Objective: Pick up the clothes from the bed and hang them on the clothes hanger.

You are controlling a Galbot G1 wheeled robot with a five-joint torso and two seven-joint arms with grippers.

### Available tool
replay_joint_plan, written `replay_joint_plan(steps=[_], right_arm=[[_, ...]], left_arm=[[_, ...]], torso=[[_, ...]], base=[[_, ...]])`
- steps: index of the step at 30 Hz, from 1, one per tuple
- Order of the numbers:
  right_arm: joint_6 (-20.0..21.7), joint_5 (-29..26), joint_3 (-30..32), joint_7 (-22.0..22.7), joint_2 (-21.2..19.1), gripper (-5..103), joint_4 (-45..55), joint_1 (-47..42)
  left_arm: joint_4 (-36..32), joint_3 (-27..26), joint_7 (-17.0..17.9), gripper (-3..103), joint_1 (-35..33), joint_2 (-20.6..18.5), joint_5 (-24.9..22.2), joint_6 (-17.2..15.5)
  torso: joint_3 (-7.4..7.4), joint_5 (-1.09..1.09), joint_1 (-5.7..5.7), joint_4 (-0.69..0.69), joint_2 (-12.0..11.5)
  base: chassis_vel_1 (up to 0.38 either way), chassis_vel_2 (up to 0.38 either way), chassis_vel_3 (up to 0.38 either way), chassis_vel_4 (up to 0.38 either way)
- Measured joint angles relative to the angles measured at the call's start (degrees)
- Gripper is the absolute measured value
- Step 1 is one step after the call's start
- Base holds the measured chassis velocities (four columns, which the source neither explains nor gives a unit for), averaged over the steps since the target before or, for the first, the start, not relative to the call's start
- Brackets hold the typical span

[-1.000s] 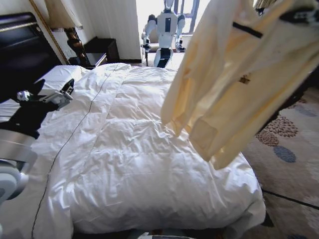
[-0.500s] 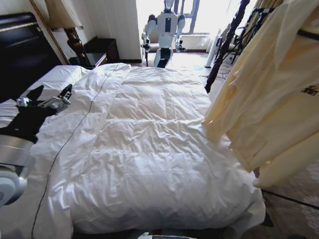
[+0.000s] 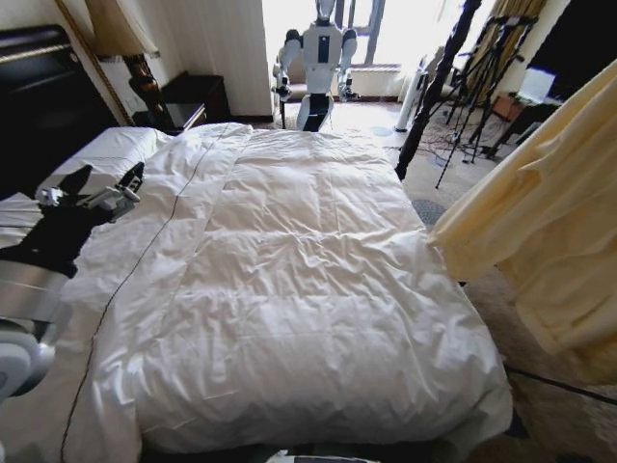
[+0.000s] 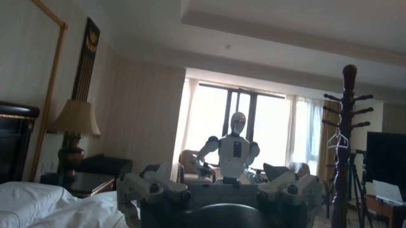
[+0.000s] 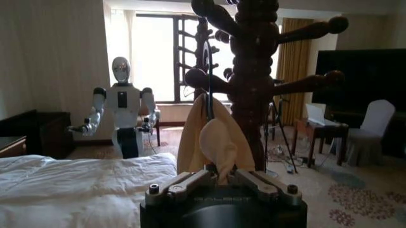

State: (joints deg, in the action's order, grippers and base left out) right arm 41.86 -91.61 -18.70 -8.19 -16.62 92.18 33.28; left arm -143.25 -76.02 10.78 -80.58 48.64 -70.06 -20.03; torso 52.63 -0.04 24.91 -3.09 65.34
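One pale yellow garment, the clothes (image 5: 212, 128), is hanging from the right claw (image 5: 222, 180), whose two fingers are pressing together on a fold of the cloth. Just beyond that claw a dark wooden coat stand (image 5: 244, 71) is rising, and a thin black hook of the clothes hanger (image 5: 208, 80) is running up beside one of its pegs; whether it is resting on the peg I cannot tell. In the head view the clothes (image 3: 549, 241) are hanging in the air beside the bed's edge. The left claw (image 3: 89, 198) is hovering with fingers spread apart over the bed's pillow end, well apart from the clothes, holding nothing.
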Motion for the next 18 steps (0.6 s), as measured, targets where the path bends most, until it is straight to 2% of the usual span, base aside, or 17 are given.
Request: replay_joint_plan(steps=[10, 18], right_arm=[[0.0, 6.6, -0.3, -4.7, 7.5, 0, -9.6, 0.5], [0.0, 7.7, -1.8, -4.2, 13.3, 0, -12.6, 2.0]], left_arm=[[0.0, 0.0, -0.1, 100, -0.7, 1.3, 0.5, -0.4], [0.0, -0.4, -0.1, 100, -1.8, 2.0, 1.3, -0.4]], torso=[[0.00, 0.03, -0.01, -0.04, 0.0], [0.00, 0.01, 0.00, -0.01, 0.0]], base=[[0.000, 0.000, 0.000, 0.000], [0.000, 0.000, 0.000, 0.000]])
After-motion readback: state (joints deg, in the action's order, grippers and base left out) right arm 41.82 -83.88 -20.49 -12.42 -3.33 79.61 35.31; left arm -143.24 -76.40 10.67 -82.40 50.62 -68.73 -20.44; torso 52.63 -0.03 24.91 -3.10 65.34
